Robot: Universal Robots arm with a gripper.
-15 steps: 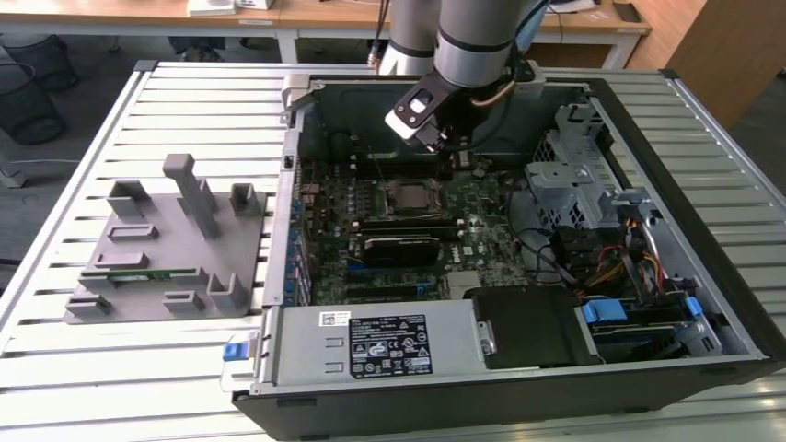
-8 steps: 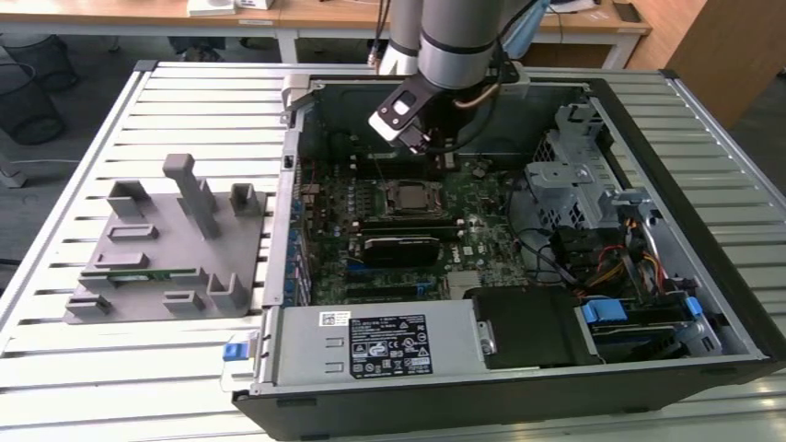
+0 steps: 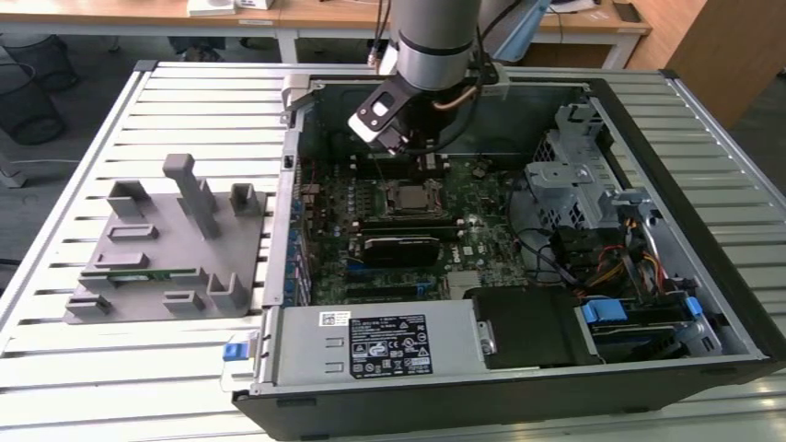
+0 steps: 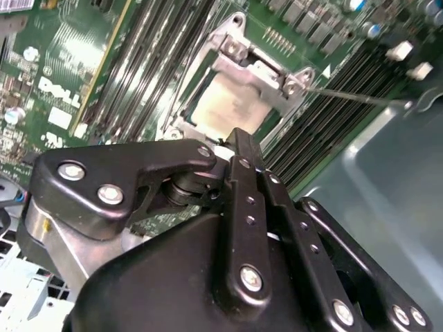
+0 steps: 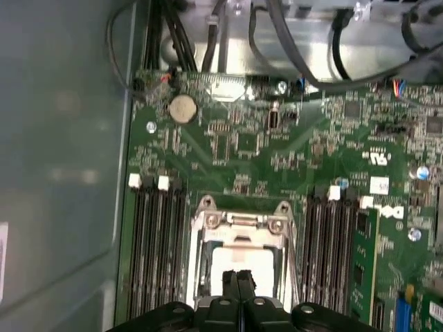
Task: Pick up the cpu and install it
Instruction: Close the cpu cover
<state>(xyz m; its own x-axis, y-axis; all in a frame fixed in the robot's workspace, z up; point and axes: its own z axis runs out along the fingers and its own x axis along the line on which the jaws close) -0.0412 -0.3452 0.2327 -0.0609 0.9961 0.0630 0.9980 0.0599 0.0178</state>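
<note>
Gripper (image 5: 238, 279) links, black and bolted, loom closest in both wrist views. The two fingers meet tip to tip with nothing visible between them, so I read the pincer as closed and empty. Just beyond the tips lies the cpu (image 4: 232, 104), a pale square sitting flat inside the metal socket frame (image 5: 242, 220), with memory slots (image 5: 156, 249) flanking it on both sides. A thin lever (image 4: 360, 97) runs out from one corner of the frame across the slots. It looks unlatched, though I cannot be sure.

In the exterior view the arm hangs in the upper middle, over the board in the open case (image 3: 737, 304). A grey fixture (image 3: 160, 249) sits on the table toward the exterior view's left.

The chip looks placed but probably not clamped, and that is where the risk lies:
- Pressing down with the closed tips while it sits slightly askew could bend the socket pins.
- A sideways nudge could shift it out of its seat.
- Tips this near the frame could snag its edge or the lever.
</note>
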